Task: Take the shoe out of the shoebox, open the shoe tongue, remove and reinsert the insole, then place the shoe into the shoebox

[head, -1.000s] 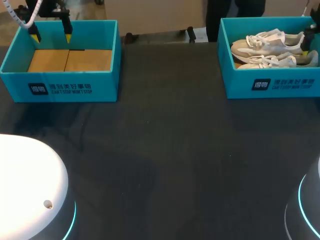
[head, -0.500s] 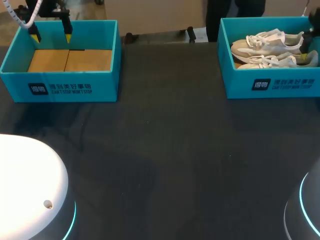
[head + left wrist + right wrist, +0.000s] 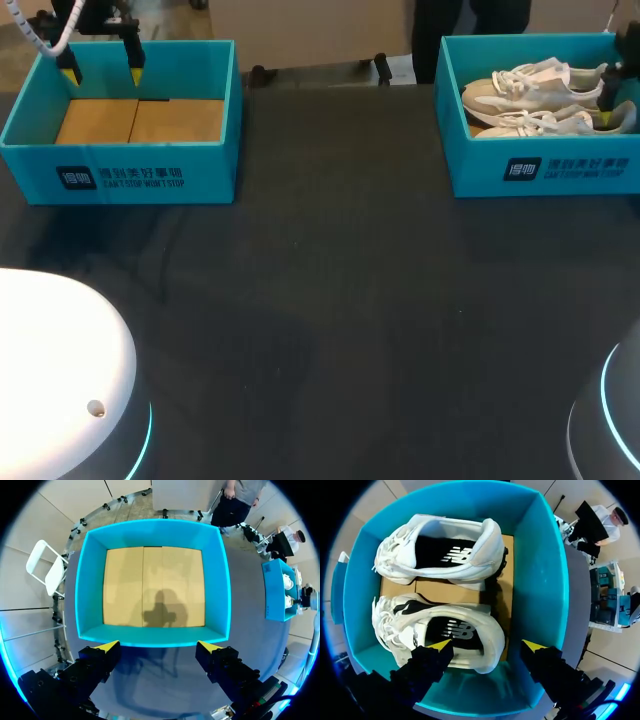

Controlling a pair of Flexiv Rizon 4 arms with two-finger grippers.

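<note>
Two white sneakers lie side by side in the teal shoebox (image 3: 560, 170) at the table's right, heels towards the right. In the right wrist view my right gripper (image 3: 486, 644) is low inside this shoebox (image 3: 540, 570), open over the heel of one sneaker (image 3: 460, 630). One yellow tip is over its insole and the other is beyond the heel; the second sneaker (image 3: 445, 555) lies ahead. From the head camera this gripper (image 3: 610, 98) shows only at the box's right end. My left gripper (image 3: 101, 72) hangs open above the rim of the empty shoebox (image 3: 120, 175).
The empty teal shoebox (image 3: 150, 530) has a bare cardboard floor, and my left gripper (image 3: 159, 644) holds nothing above its edge. Black tabletop (image 3: 330, 280) stretches between the two boxes. My arms' bases sit at the near corners.
My right gripper has sunk a little lower over the sneaker's heel, and its fingers have drawn slightly closer together. The left arm and both boxes have not moved.
</note>
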